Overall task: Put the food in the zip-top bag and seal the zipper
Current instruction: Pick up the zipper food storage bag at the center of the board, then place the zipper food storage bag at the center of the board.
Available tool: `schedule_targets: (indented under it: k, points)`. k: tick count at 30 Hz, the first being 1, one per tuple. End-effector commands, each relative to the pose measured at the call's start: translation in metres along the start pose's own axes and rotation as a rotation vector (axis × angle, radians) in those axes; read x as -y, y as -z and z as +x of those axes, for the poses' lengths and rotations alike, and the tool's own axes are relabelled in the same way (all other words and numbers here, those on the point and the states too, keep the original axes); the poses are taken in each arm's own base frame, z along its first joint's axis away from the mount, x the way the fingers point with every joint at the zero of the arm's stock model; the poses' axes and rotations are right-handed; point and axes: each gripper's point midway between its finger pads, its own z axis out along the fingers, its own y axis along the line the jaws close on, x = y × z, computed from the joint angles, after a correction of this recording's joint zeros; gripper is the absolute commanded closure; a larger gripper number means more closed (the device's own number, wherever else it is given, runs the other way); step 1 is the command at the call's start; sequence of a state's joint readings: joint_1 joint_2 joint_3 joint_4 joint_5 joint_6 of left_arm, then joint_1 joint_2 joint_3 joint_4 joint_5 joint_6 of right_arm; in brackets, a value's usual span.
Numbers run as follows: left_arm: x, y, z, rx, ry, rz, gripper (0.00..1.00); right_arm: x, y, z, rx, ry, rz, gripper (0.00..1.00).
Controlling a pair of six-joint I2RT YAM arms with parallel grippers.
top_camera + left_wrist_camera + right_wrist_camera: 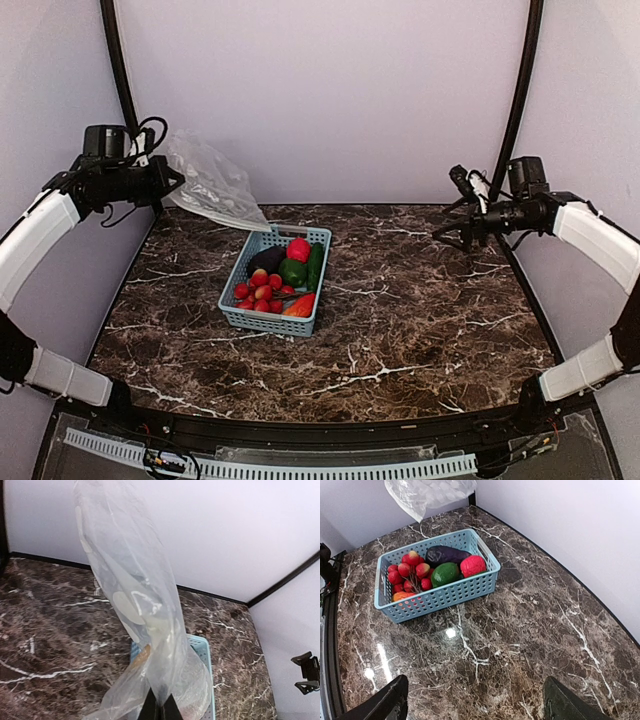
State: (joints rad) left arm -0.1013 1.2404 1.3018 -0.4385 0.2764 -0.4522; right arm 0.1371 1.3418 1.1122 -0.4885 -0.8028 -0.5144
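The food lies in a light-blue basket (248, 310): cherry tomatoes (258, 291), eggplant (266, 259), green pepper (292, 271), cucumber (315, 266), a red piece (298, 249) and an orange piece (301, 306). My left gripper (172, 182) is shut on the clear zip-top bag (212, 185), held high at the back left, hanging toward the basket's far corner. In the left wrist view the bag (135, 595) is pinched between the fingertips (149, 709). My right gripper (450, 225) is open and empty, raised at the back right. The zipper cannot be made out.
The basket (440, 596) stands on the dark marble table, left of centre. White walls and black frame posts close the back and sides. The right gripper's fingertips (382, 705) sit wide apart above bare marble.
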Motion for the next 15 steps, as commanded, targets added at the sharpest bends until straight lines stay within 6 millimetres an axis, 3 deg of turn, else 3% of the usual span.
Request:
schedule_targets:
  k: [1,4,8,10,11,12,15]
  points:
    - [0.076,-0.019,0.003,-0.028,-0.063,0.169,0.99,-0.025,0.02,-0.032,0.05,-0.041,-0.073,0.1]
    - [0.118,-0.042,0.014,-0.065,-0.092,0.258,0.99,-0.03,0.03,-0.054,0.091,-0.065,-0.083,0.1]
    - [0.165,-0.074,0.048,-0.141,-0.133,0.339,0.99,-0.031,0.04,-0.067,0.102,-0.051,-0.054,0.1]
    - [0.191,-0.091,0.078,-0.201,-0.153,0.38,0.99,-0.03,0.039,-0.063,0.067,-0.034,-0.033,0.1]
    - [0.194,-0.105,0.091,-0.231,-0.157,0.381,0.99,-0.031,0.037,-0.059,0.045,-0.025,-0.027,0.1]
    - [0.209,-0.106,0.102,-0.247,-0.17,0.409,0.99,-0.032,0.037,-0.055,0.025,-0.016,-0.02,0.11]
    - [0.228,-0.131,0.139,-0.311,-0.173,0.438,0.99,-0.035,0.035,-0.04,-0.015,-0.005,-0.014,0.11]
